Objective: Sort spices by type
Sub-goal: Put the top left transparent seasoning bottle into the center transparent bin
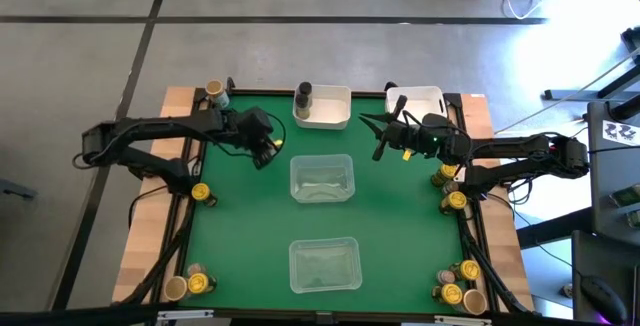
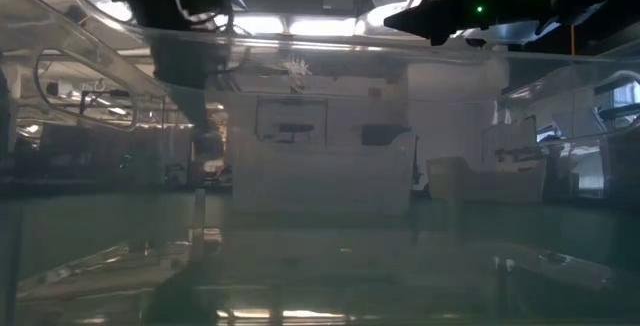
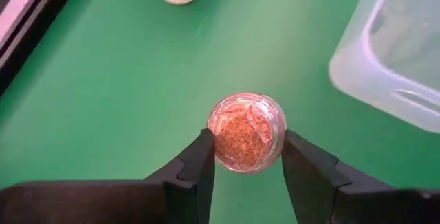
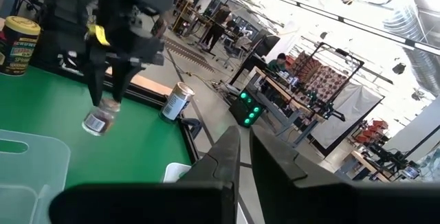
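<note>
1. A spice jar (image 3: 247, 132) with reddish-brown powder is sitting between your left gripper's (image 3: 247, 162) fingers (image 3: 199, 169), which are pressing on both of its sides; in the right wrist view the same jar (image 4: 98, 119) is hanging clear of the green table (image 1: 250, 216).
2. Your left gripper (image 1: 266, 147) is hovering just left of the upper clear tray (image 1: 321, 179), below the left white bin (image 1: 325, 109).
3. Two dark jars are standing at the left edge of that bin.
4. Your right gripper (image 1: 383, 138) is hanging over the table beside the right white bin (image 1: 418, 100), its fingers (image 4: 223, 152) nearly together with only a thin gap and nothing between them.
5. The other jars are waiting along the table's edges: one yellow-lidded jar (image 1: 201, 193) at the left edge, three at the lower left corner, one tan-lidded jar (image 1: 214, 91) at the upper left corner, several (image 1: 450, 188) at the right edge, and a cluster (image 1: 460, 284) at the lower right corner.
6. The lower clear tray (image 1: 324, 265) is lying near the table's bottom edge.
</note>
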